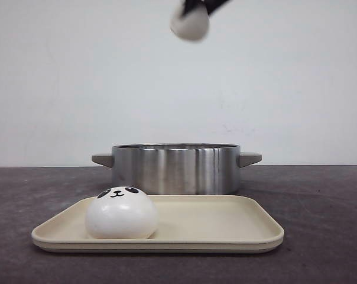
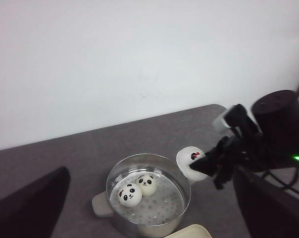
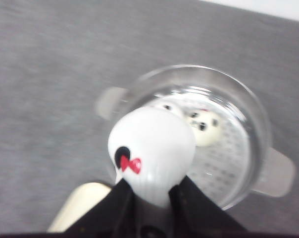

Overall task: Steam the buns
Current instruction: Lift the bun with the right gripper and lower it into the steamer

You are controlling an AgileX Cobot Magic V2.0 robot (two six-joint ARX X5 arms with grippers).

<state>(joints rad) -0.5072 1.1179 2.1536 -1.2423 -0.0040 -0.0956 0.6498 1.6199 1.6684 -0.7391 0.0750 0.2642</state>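
Right gripper (image 3: pixel 152 196) pinches a bun (image 3: pixel 152 153) from above, high over the steamer pot (image 3: pixel 258 148), so I clear its rim. Two buns inside; one (image 1: pixel 121 213) waits on tray (image 1: pixel 226 228). Left gripper's state: wide open.

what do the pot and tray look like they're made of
Pot: metal, likely stainless steel, brushed and shiny; its wall shows streaky vertical reflections. Tray: cream, matte, smooth with rounded edges, no glare; probably plastic or melamine, though the look leaves that open.

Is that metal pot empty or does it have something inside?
Not empty. The pot holds two panda-faced buns on its perforated floor; a third hangs above in the right pincer.
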